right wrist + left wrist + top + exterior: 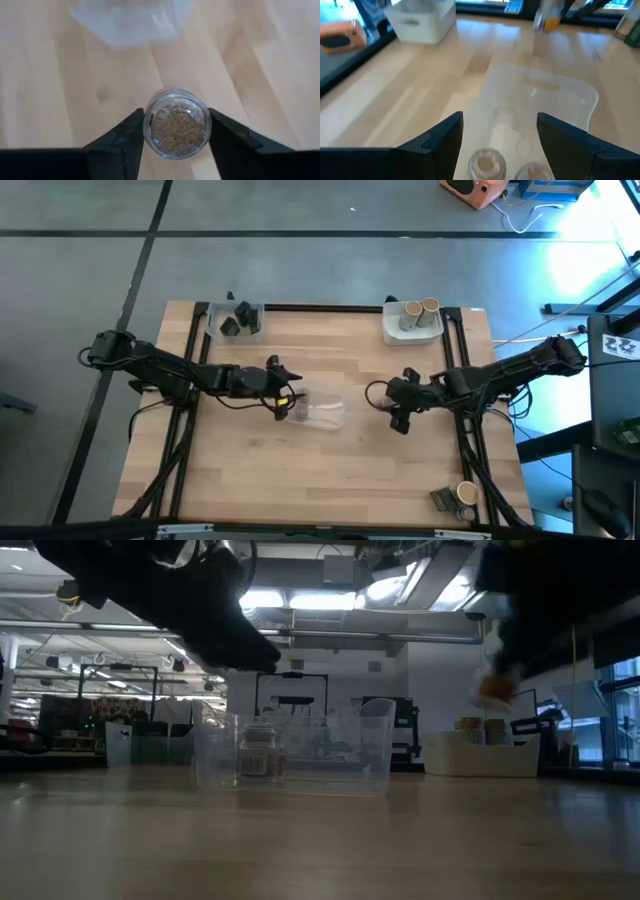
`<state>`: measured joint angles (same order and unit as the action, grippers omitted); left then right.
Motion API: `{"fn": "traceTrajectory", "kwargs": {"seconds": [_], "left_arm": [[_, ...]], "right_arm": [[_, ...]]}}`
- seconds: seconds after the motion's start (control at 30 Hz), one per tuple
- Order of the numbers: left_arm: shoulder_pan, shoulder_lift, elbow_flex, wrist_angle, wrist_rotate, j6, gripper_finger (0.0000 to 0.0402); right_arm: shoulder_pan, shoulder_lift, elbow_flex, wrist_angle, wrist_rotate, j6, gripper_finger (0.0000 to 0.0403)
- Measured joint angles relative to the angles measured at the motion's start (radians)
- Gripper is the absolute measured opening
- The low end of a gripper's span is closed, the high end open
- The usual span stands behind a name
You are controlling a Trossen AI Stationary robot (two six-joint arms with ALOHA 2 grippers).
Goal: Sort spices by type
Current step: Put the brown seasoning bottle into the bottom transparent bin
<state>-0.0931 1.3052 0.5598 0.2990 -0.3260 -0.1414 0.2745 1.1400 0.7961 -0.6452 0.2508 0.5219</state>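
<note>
My right gripper (175,117) (397,408) is shut on a small clear jar of brown spice (176,125), right of the table's middle and above the wood. My left gripper (500,122) (285,398) hangs open over the left end of a clear plastic tray (322,412) (290,752) in mid-table. Two small jars (487,164) (535,172) stand in that tray below its fingers; the low view shows one jar (260,755). Dark blocky spices (236,320) sit in a tray at the far left. Tan cylinders (418,313) stand in a white tray (400,333) at the far right. My right gripper pinches the small jar between its two fingers (131,131), one on each side of its round glass wall (150,125). A round end of the jar, with brown spice behind the glass, faces the wrist camera. The low view shows the jar (493,685) lifted clear of the table.
A tan cylinder (466,494) and a dark block (444,500) lie at the table's near right corner. A black frame (330,308) borders the far edge and both sides. Bare wood lies between the clear tray and the right gripper and along the near side.
</note>
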Motion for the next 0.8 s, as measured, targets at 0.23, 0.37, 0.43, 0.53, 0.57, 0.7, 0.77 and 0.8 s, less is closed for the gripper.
{"fn": "traceTrajectory", "kwargs": {"seconds": [0.23,0.37,0.43,0.53,0.57,0.7,0.77,0.8], "left_arm": [[-0.036,0.000,0.000,-0.063,-0.002,-0.035,0.0237],[-0.056,0.000,0.000,-0.066,-0.003,-0.037,0.0237],[-0.066,0.000,0.000,-0.071,-0.003,-0.038,0.0237],[-0.073,0.000,0.000,-0.074,-0.003,-0.038,0.0237],[-0.073,0.000,0.000,-0.074,-0.003,-0.038,0.0237],[-0.073,0.000,0.000,-0.072,-0.027,-0.035,0.0237],[-0.072,0.000,0.000,-0.069,-0.044,-0.035,0.0237],[-0.072,0.000,0.000,-0.069,-0.051,-0.035,0.0237]], "right_arm": [[0.000,0.035,0.027,0.245,0.073,-0.138,0.0187],[-0.003,0.091,0.027,0.388,0.116,-0.241,0.0186],[-0.020,0.131,0.043,0.425,0.114,-0.277,0.0185],[-0.058,0.199,0.099,0.423,0.102,-0.304,0.0186],[-0.071,0.226,0.123,0.416,0.091,-0.315,0.0186],[-0.126,0.325,0.218,0.371,0.015,-0.347,0.0188],[-0.151,0.375,0.269,0.338,-0.024,-0.355,0.0187],[-0.163,0.395,0.290,0.328,-0.046,-0.364,0.0187]]}}
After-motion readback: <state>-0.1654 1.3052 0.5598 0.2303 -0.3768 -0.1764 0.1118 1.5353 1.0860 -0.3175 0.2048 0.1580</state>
